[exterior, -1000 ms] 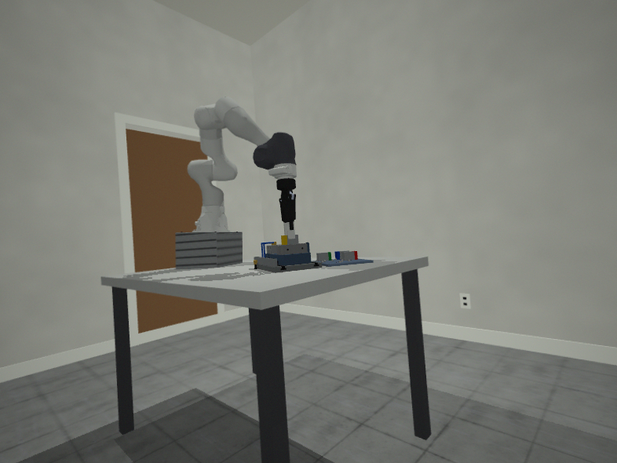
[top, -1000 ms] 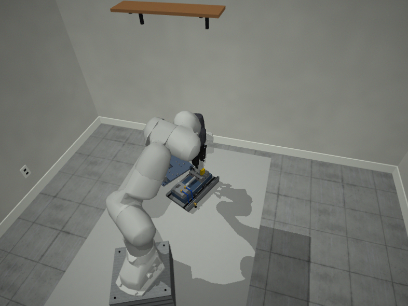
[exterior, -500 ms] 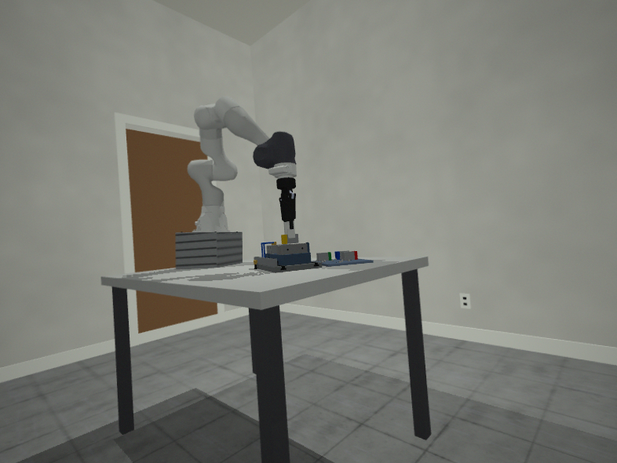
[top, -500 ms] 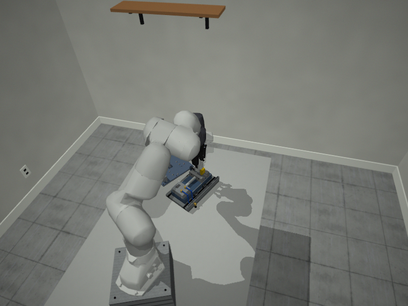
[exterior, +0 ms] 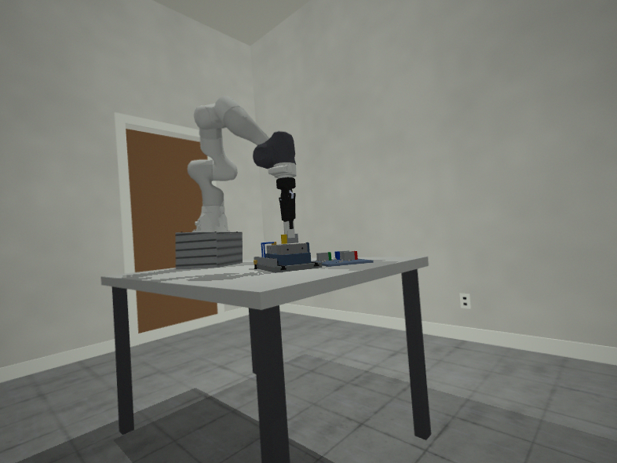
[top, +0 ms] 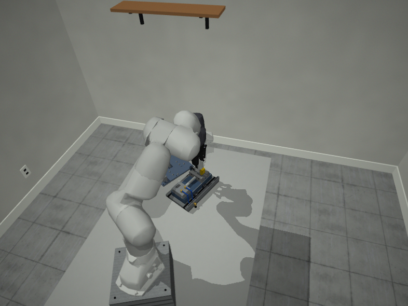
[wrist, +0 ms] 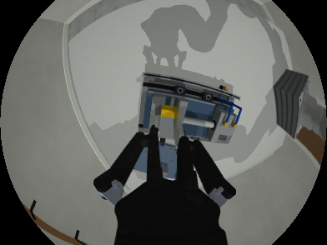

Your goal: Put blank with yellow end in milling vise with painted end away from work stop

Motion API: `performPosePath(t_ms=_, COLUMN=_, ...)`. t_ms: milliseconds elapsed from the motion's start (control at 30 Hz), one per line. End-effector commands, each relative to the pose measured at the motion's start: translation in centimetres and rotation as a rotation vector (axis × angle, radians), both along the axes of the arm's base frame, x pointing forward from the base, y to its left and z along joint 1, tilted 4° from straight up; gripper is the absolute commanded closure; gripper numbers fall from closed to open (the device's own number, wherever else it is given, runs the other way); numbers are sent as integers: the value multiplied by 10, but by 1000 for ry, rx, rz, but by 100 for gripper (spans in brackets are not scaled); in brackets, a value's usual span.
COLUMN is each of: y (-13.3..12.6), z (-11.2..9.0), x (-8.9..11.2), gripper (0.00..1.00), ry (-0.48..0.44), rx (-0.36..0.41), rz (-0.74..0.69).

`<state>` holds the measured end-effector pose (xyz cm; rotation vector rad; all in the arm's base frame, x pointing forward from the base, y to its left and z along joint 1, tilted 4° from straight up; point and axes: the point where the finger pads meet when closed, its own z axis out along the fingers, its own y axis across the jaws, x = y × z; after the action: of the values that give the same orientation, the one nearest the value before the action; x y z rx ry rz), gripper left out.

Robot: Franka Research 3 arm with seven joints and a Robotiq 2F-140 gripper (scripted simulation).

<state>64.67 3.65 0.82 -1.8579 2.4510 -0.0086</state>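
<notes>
My gripper (wrist: pixel 167 122) is shut on the grey blank with the yellow end (wrist: pixel 169 116) and holds it level just above the blue milling vise (wrist: pixel 186 109). In the top view the blank (top: pixel 200 171) hangs over the far part of the vise (top: pixel 192 188), yellow end pointing away from the infeed plate (top: pixel 176 169). In the exterior view the blank (exterior: pixel 287 238) sits just over the jaw tops of the vise (exterior: pixel 287 255), under the gripper (exterior: pixel 289 231). I cannot tell whether it touches the jaws. The hoses (exterior: pixel 267 246) mark the vise's near end block.
Other blanks with green, blue and red ends (exterior: pixel 338 255) lie in a row on the infeed plate (exterior: pixel 346 261) to the right of the vise. The arm's grey pedestal (exterior: pixel 209 248) stands at the table's far left. My arm hides most of the infeed plate in the top view.
</notes>
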Motion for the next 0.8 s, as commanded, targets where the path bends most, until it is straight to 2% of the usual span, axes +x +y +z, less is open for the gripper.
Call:
performPosePath(t_ms=0, y=-1, z=2, x=0, gripper=100, ry=-1, rx=0, rz=-1)
performPosePath(t_ms=767, y=0, z=-1, x=0, gripper=100, ry=-1, rx=0, rz=-1)
